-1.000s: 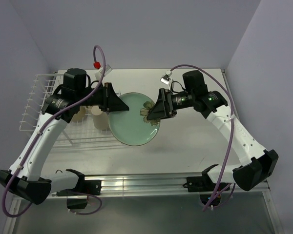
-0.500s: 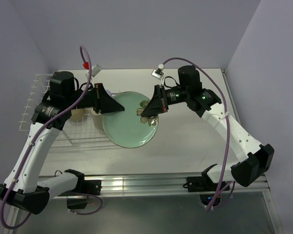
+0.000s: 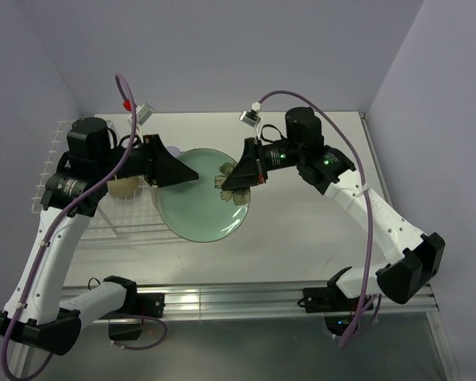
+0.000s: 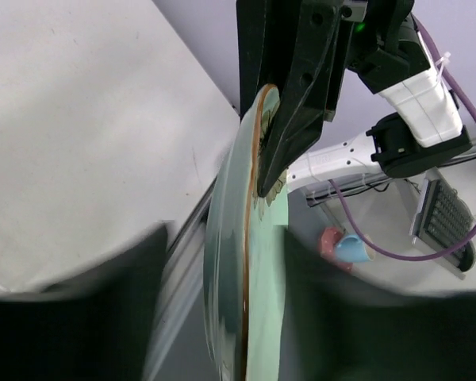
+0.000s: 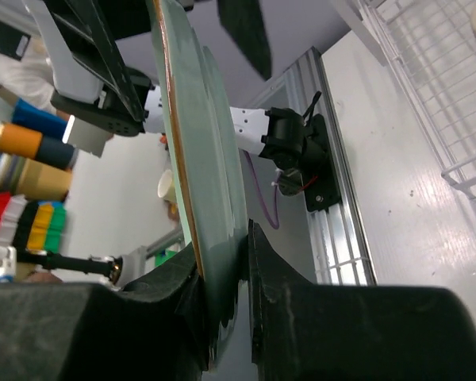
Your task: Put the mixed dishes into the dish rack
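Green plate [image 3: 200, 208] hangs just right of the rack [image 3: 55, 147], not yet slotted. The right gripper [image 3: 225, 184] pinches its rim; the left gripper [image 3: 193, 176] has jaws loose around the opposite rim. One cream dish [image 3: 125, 187] sits inside the rack.

- From above, you lose the left rim of the plate [image 3: 200, 208] under the left tool [image 3: 192, 177].
- The right tool [image 3: 224, 187] hides part of the flower [image 3: 221, 170].
- The left arm [image 3: 67, 184] masks much of the rack [image 3: 49, 171].
- At the left wrist, the tool's fingers [image 4: 71, 302] are dark blurs, so you cannot tell whether they grip. The plate runs off the bottom edge.
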Controlling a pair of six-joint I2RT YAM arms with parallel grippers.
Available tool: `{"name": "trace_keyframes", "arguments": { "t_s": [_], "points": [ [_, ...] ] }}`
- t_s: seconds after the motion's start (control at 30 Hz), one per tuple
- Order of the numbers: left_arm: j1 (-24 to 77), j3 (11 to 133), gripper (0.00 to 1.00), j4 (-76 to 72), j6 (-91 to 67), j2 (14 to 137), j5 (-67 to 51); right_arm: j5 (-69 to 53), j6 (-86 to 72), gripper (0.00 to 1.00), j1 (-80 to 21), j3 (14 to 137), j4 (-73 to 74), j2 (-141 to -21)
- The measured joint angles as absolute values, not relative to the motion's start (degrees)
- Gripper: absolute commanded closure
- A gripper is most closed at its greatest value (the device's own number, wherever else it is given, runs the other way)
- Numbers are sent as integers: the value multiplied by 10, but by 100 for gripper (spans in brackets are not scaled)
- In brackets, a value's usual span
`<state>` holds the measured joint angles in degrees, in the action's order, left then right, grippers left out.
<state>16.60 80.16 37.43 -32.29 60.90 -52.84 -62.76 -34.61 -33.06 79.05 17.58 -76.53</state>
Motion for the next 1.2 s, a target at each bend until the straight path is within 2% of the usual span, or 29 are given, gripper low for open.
{"name": "trace_keyframes", "arguments": {
  "t_s": [0.03, 0.13, 0.33, 0.57, 0.77, 0.9, 1.07, 1.2],
  "points": [
    [165, 806, 12, 375, -327, 610, -528, -623, -339, 100, -335, 791, 170, -765],
    [159, 819, 1, 378, -328, 610, -525, -619, -323, 100, -348, 791, 166, -765],
    [138, 897, 1, 433, -318, 610, -449, -600, -292, 100, -361, 826, 179, -786],
    [137, 1073, 1, 543, -315, 601, -166, -524, -224, 100, -384, 945, 219, -870],
    [137, 1062, 1, 553, -354, 500, 10, -432, -149, 100, -423, 1080, 247, -969],
    [137, 1039, 1, 551, -389, 429, 48, -375, -92, 100, -451, 1171, 242, -1045],
    [137, 1025, 1, 541, -404, 404, 45, -324, -41, 100, -481, 1314, 223, -1164],
    [137, 964, 1, 514, -418, 358, 34, -276, 15, 100, -506, 1330, 189, -1197]
  ]
}}
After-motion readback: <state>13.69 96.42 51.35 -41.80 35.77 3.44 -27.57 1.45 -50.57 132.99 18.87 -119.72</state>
